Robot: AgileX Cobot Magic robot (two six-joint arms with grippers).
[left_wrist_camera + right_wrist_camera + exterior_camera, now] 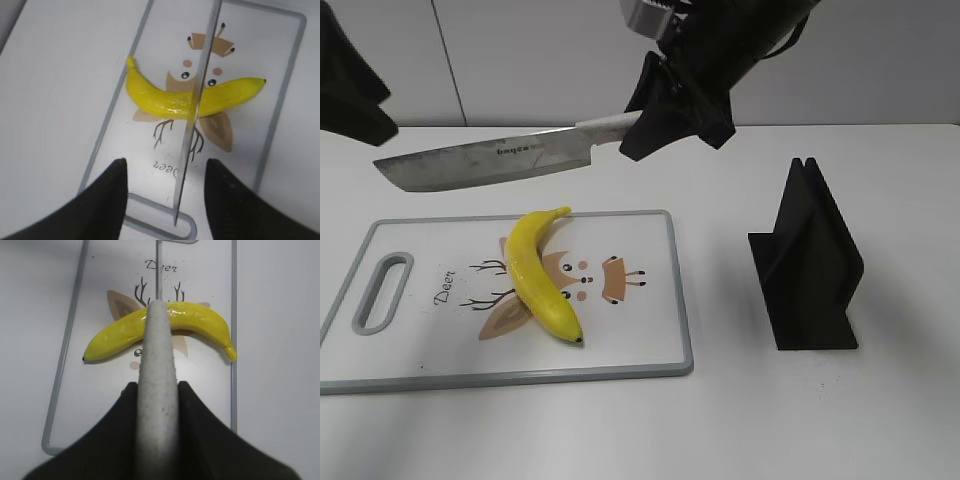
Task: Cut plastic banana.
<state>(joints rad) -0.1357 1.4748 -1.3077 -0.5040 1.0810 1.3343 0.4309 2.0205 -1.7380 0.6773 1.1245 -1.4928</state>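
One plastic banana (542, 273) lies on its side near the middle of a white deer-print cutting board (640, 340) on the white bench (740, 420), its stem toward the far edge and its dark tip toward the near edge. The right gripper (665, 115) is clamped on the pale handle of a kitchen knife (485, 160), whose broad blade hangs level in the air above the board's far side, clear of the fruit. In the right wrist view the handle (157, 390) lines up across the banana's middle. The left gripper (165, 195) hovers over the board with its jaws wide and the knife blade lined up between them. A black knife stand (810, 265) sits well apart on the right. The banana looks light, stiff and glossy, so I judge it likely to roll or skid under the blade; steadying it near the stem end, away from the cut line, seems sensible.
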